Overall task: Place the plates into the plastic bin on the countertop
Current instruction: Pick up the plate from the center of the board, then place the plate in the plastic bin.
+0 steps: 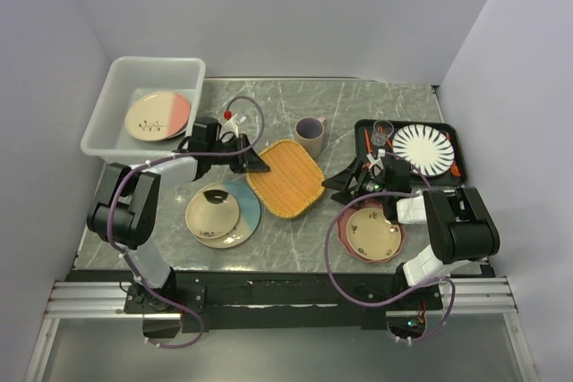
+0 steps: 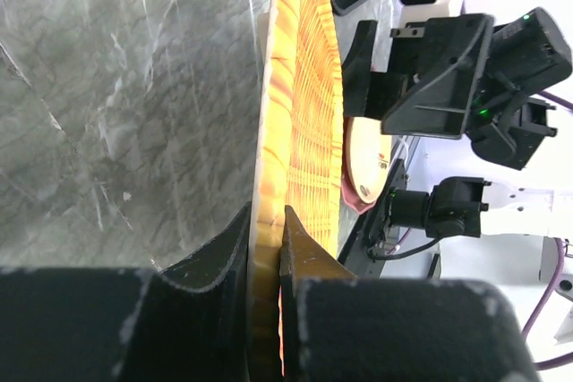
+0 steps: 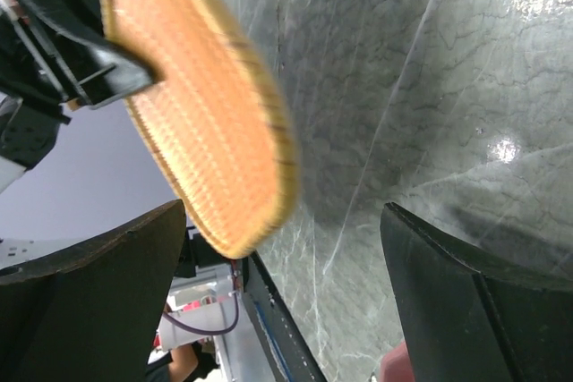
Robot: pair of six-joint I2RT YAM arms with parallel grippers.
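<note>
The left claw (image 1: 253, 164) is seen pressed together on the left edge of an orange woven square mat (image 1: 286, 178) – in the left wrist view the two fingers (image 2: 224, 257) pinch the mat's rim (image 2: 269, 176) between them. In the right wrist view the mat (image 3: 206, 123) is held tilted, with a shadow cast below it on the grey-green marble-look counter (image 1: 358, 100).

The right claw (image 1: 345, 183) is held spread just beside the mat's right edge, and nothing is gripped between its fingers (image 3: 98, 284).

One cream-and-pink plate (image 1: 158, 115) is found lying flat inside the translucent white plastic bin (image 1: 106, 114) at the far left of the counter. A stack of cream and light-blue plates (image 1: 219, 214) is left on the counter near the left arm – outside the bin. A pink scalloped plate (image 1: 343, 225) with a small cream floral plate (image 1: 374, 230) on it is set near the right arm.

A beige mug (image 1: 310, 136) stands behind the mat, and a white plate with black radiating stripes (image 1: 423, 148) lies in a flat black tray (image 1: 363, 127) at the right.
</note>
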